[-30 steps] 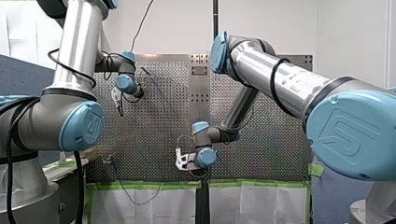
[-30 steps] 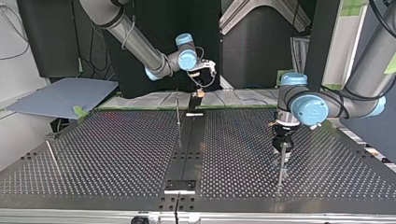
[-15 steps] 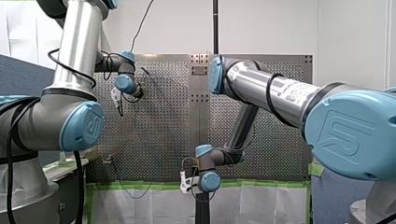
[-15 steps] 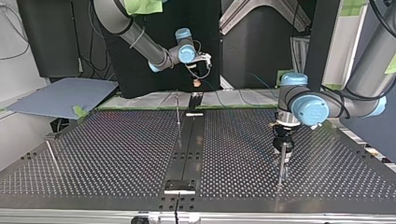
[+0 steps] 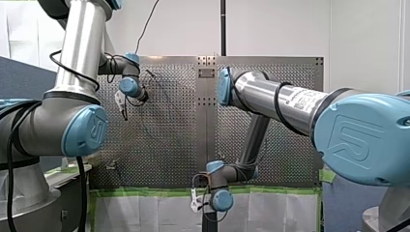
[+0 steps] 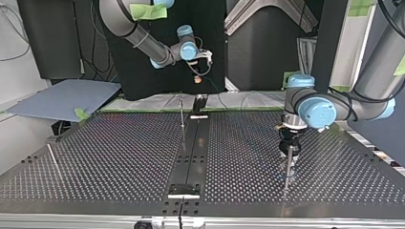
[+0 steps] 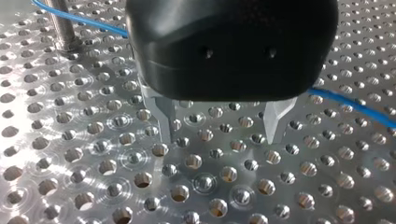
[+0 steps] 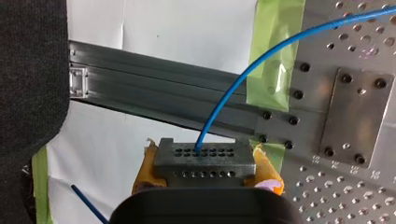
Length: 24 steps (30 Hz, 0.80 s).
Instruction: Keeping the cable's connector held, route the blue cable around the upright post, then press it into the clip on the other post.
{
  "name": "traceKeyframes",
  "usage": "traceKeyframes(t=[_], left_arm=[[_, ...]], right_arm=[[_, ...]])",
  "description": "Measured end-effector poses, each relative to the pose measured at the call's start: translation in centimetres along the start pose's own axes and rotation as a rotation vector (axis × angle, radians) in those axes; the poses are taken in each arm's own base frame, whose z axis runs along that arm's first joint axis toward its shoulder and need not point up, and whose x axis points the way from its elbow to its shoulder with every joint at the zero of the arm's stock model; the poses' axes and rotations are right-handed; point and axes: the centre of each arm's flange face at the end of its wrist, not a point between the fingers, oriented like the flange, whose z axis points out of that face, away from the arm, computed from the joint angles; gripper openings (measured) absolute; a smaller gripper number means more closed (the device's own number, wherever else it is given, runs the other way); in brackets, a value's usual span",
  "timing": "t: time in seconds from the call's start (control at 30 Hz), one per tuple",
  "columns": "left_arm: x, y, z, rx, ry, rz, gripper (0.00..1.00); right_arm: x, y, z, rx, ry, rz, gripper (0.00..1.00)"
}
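Note:
In the right wrist view my right gripper (image 8: pixel 205 173) is shut with its yellow pads on the grey connector (image 8: pixel 205 158). The blue cable (image 8: pixel 243 74) rises from the connector toward the perforated table. In the top view this gripper (image 6: pixel 197 78) hangs beyond the table's far edge. My left gripper (image 7: pixel 220 136) stands open just above the table with nothing between its metal fingers. The blue cable (image 7: pixel 355 105) runs behind the left gripper and past an upright post (image 7: pixel 63 28). In the top view the left gripper (image 6: pixel 290 151) stands by that post (image 6: pixel 287 171).
A thin post (image 6: pixel 182 114) stands near the table's far middle, and another post (image 6: pixel 52 160) at the top view's left. A dark centre strip (image 6: pixel 191 148) runs across the perforated table (image 6: pixel 119 157). Green tape (image 8: pixel 275 70) lines the table's edge.
My right arm has drawn back off the table's edge with the connector, lower in the front view and higher in the top view. The left arm has not moved.

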Motion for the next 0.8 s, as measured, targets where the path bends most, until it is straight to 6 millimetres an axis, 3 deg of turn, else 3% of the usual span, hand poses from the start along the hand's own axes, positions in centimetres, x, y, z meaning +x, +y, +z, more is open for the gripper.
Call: traceKeyframes(t=[0.5,0.8], left_arm=[[0.1,-0.2,0.0,0.004,0.002,-0.007,0.93],[0.1,-0.2,0.0,0.004,0.002,-0.011,0.93]], right_arm=[[-4.2,2.5,-0.5,-0.035,-0.038,0.009,0.00],[-3.9,3.6,-1.1,-0.059,-0.032,0.000,0.00]])
